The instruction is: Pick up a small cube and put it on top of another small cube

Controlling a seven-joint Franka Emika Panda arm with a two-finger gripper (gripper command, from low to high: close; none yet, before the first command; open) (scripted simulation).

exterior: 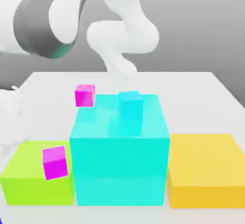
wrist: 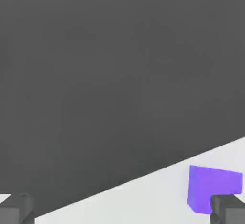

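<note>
On the exterior view's left, a magenta cube (exterior: 55, 162) is seen resting on the lime block (exterior: 28, 180); a second magenta cube (exterior: 85, 95) lies on the back left corner of the large cyan block (exterior: 119, 170), on whose top a small cyan cube (exterior: 130, 104) stands. To the right, a yellow block (exterior: 206, 170) is noted. The arm (exterior: 119, 27) is raised above the scene. In the hand view, the gripper (wrist: 122, 211) is found released, jaws spread wide, nothing grasped; a purple cube (wrist: 210, 185) lies just beside one fingertip (wrist: 228, 208). The approach step is judged in hand. A descent and centring over one small cube is called for before closing.
</note>
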